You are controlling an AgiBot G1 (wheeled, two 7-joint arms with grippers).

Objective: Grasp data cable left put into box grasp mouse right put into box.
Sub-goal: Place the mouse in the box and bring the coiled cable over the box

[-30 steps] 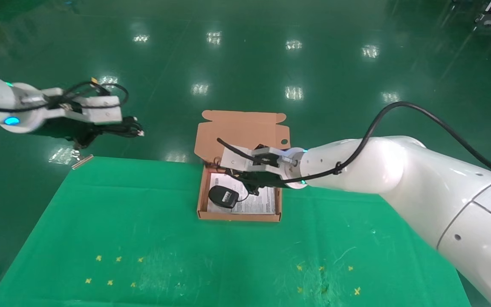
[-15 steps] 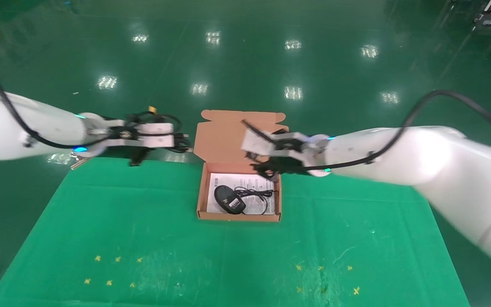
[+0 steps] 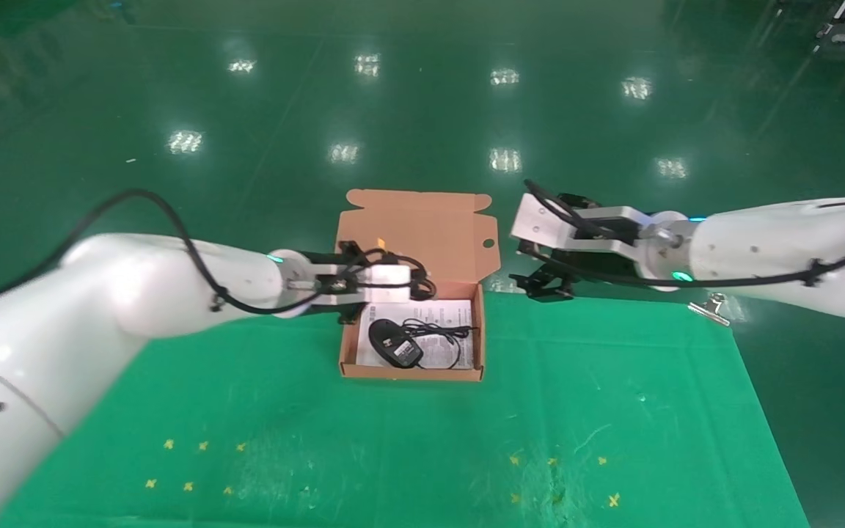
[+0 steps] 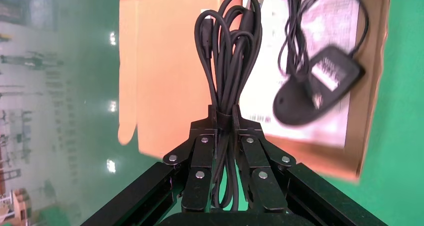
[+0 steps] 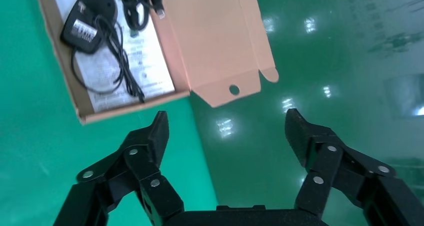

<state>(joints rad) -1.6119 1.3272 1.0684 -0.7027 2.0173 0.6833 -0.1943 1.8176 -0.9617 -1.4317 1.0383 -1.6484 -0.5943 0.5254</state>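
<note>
I am seeing my left gripper (image 4: pixel 226 123) hanging over the left rear part of the cardboard mailer box (image 3: pixel 348 331), its fingers (image 4: pixel 202 156) pinching the tied middle of the data cable (image 4: pixel 231 70). In the left wrist view the thick black bundle is sticking out past the fingertips over the box's hinged lid (image 4: pixel 172 65) and the white printed sheet (image 4: pixel 272 60); I cannot tell whether the loops are touching the sheet. In the head view the same bundle is showing as dark loops just in front of the gripper, at the box's rear.

Inside the box, the mouse (image 3: pixel 394 343) is lying label side up on the printed sheet, toward the front left corner, with its thin cord (image 3: pixel 441 336) trailing loosely to the right of it, also within the box walls. The box itself is sitting at the far edge of the green surface (image 3: pixel 261 425), lid standing open behind it.

To the right of the box, my right gripper (image 5: pixel 225 136) is hovering off the far right corner, past the surface's rear edge, above the glossy floor (image 3: pixel 686 110). Its fingers (image 5: pixel 150 141) are spread wide and carrying nothing. A small metal clip (image 3: pixel 710 308) is lying at the surface's far right corner, well right of the box.
</note>
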